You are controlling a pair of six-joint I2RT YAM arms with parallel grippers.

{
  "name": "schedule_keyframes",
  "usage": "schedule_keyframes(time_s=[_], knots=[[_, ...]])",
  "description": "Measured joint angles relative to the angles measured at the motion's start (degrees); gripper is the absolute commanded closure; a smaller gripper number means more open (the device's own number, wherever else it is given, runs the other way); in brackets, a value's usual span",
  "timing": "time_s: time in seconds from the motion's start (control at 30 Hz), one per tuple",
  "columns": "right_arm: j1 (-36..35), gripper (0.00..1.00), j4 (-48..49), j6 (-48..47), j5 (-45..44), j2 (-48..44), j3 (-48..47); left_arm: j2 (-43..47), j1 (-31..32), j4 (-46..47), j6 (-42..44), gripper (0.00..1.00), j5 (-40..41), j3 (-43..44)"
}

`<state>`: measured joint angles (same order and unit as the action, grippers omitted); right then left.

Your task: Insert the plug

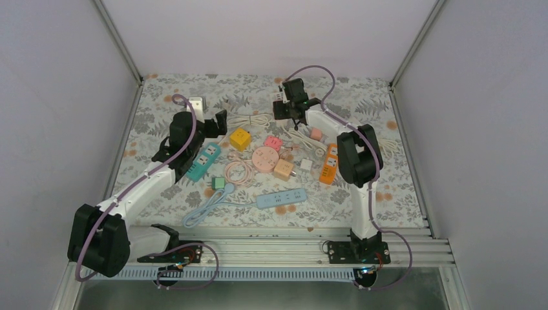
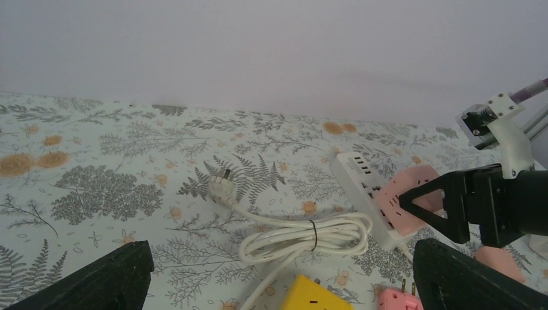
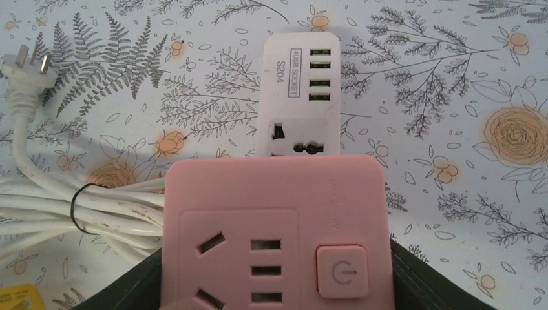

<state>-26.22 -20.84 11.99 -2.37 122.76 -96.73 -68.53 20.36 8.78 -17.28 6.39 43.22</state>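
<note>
My right gripper (image 1: 289,106) (image 3: 278,278) is shut on a pink cube adapter (image 3: 271,226) with sockets and a power button on its face. It holds the adapter on or just over the near end of a white power strip (image 3: 300,84); I cannot tell whether its pins are seated. The left wrist view shows the pink adapter (image 2: 413,190) against the white strip (image 2: 358,181). A white plug (image 3: 22,71) (image 2: 220,184) and tied cable coil (image 2: 310,236) lie to its left. My left gripper (image 1: 216,124) (image 2: 284,284) is open and empty, left of the coil.
A yellow cube socket (image 1: 240,138), a teal strip (image 1: 203,161), a round pink hub (image 1: 265,157), an orange strip (image 1: 329,163) and a blue strip (image 1: 281,199) with its cord lie mid-table. A small pink plug (image 2: 397,300) lies near the yellow cube. The back wall is close.
</note>
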Motion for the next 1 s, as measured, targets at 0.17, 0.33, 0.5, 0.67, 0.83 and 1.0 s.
schedule_keyframes(time_s=[0.17,0.33,0.5,0.67,0.83,1.0], knots=[[0.0,0.51,1.16,-0.66,-0.59,0.87,0.02,0.0,0.0,-0.15,0.13,0.0,-0.44,0.0],[0.0,0.5,1.29,-0.96,-0.52,0.92,0.02,-0.5,0.0,-0.39,0.13,0.0,-0.63,0.02],[-0.13,0.51,0.81,-0.92,-1.68,0.92,-0.04,-0.61,0.0,-0.79,0.2,0.0,-0.63,0.02],[-0.31,0.51,-3.78,-0.83,-4.44,1.01,-2.08,-0.7,-0.02,-0.81,0.37,0.0,-0.63,0.02],[0.74,0.5,-10.23,-1.07,-4.42,1.73,-5.44,-1.38,-0.02,-0.98,0.52,0.0,-0.63,0.07],[0.94,0.51,-11.5,-1.27,-3.98,2.69,-6.84,-1.6,-0.02,-1.22,0.57,0.0,-0.63,0.07]])
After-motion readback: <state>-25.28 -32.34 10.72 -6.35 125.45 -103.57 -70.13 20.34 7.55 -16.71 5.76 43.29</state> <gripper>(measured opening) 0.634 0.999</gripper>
